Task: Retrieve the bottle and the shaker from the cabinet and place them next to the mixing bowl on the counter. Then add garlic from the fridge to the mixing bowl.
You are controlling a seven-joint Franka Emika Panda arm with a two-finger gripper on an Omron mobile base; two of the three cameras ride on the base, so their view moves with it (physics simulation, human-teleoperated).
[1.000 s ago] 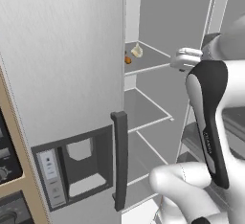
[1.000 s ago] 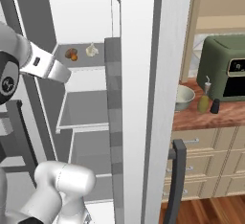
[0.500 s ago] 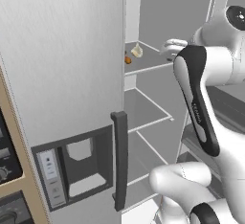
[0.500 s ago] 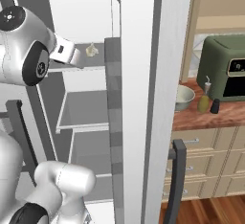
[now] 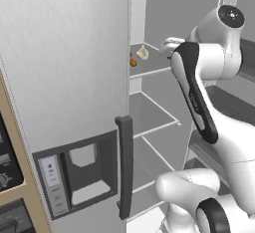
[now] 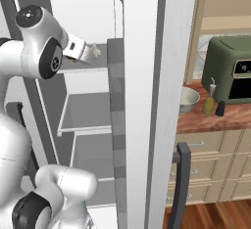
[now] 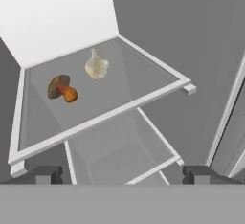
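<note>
The pale garlic (image 7: pixel 96 65) lies on the upper fridge shelf (image 7: pixel 119 109), with a brown mushroom (image 7: pixel 62 88) beside it. My gripper (image 7: pixel 122 176) hovers in front of that shelf, a little above its front rim, open and holding nothing. In the right base view the gripper (image 6: pixel 87 54) is just short of the garlic (image 6: pixel 96 52). The mixing bowl (image 6: pixel 188 99) sits on the counter to the right of the fridge, with the yellow-green bottle (image 6: pixel 209 104) and the dark shaker (image 6: pixel 220 108) next to it. The left base view shows the garlic (image 5: pixel 142 53) beyond my arm.
The closed fridge door (image 5: pixel 64 92) with its dark handle (image 5: pixel 125 167) stands to the left. A white door edge (image 6: pixel 139 101) borders the compartment on the right. A green countertop oven (image 6: pixel 230 69) stands behind the bottle. Lower shelves (image 7: pixel 129 163) are bare.
The arm has swung up and forward, bringing the hand closer to the upper shelf with the garlic. The jaws have stayed open.
</note>
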